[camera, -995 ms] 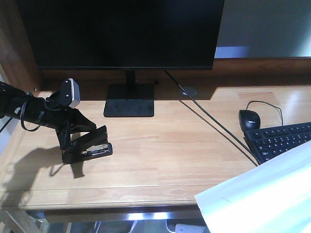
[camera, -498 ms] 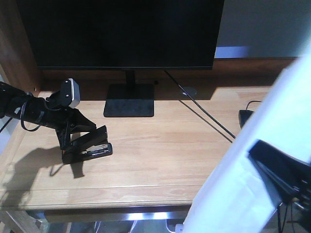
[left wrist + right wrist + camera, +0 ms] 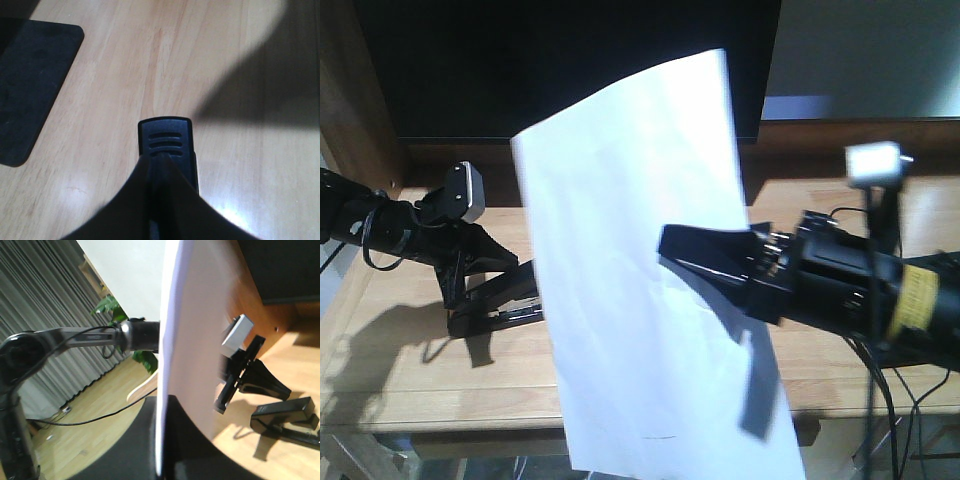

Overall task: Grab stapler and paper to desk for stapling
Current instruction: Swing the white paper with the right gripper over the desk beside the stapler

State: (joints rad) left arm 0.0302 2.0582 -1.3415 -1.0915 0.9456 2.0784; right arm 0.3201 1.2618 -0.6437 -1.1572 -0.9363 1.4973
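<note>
From the front, the right gripper (image 3: pixel 672 248) is clamping the one paper (image 3: pixel 630 250) upright above the desk (image 3: pixel 410 380), presumably to bring it to the single stapler (image 3: pixel 510 300) sitting at left. In the left wrist view, the left gripper (image 3: pixel 156 160) is resting, fingers together, over that stapler (image 3: pixel 166 137), perhaps steadying it. The right wrist view is showing the paper (image 3: pixel 190 340) edge-on between pinching jaws.
</note>
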